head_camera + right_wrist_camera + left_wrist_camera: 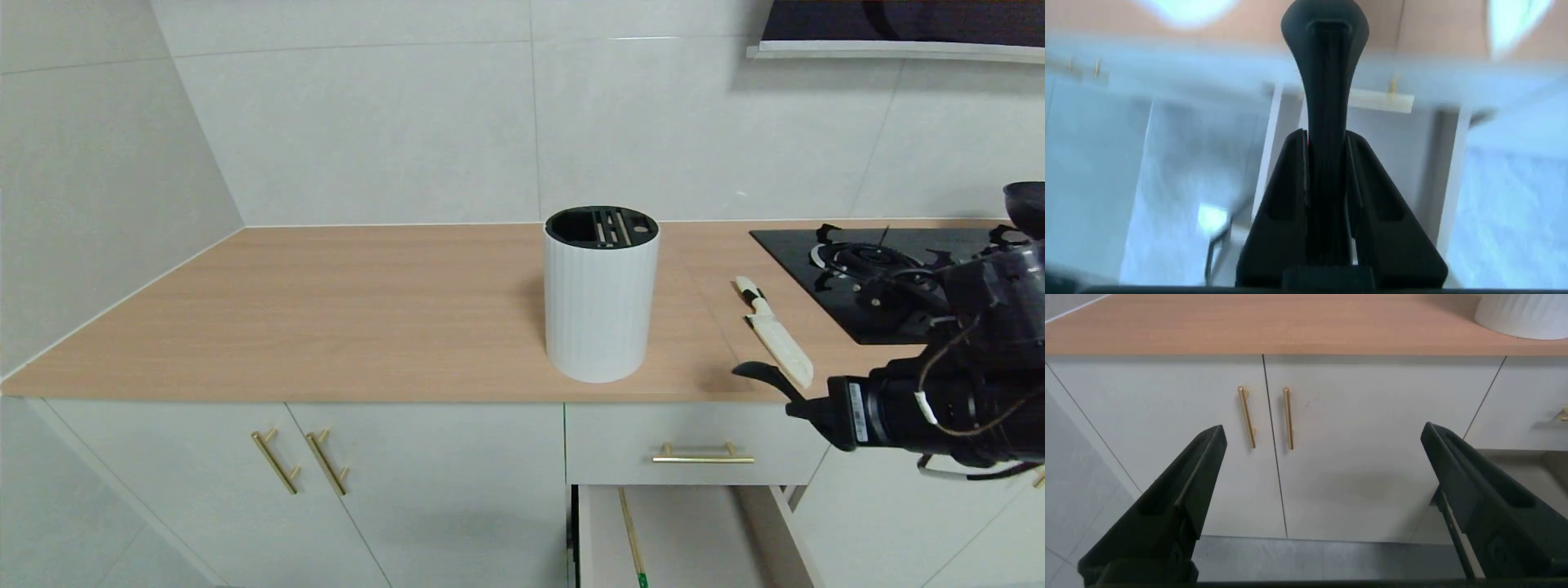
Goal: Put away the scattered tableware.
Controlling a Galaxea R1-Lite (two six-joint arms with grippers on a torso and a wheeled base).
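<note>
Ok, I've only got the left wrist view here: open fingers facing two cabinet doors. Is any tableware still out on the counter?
Observer: Yes. A knife lies flat on the counter, between the white holder and the hob.
Operator: Where's the right gripper?
Observer: The right gripper is at the counter's front edge, close to the knife's blade end, with its fingers shut.
Operator: Anything open underneath?
Observer: The lower drawer below the knife stands open, with a thin stick lying inside.
</note>
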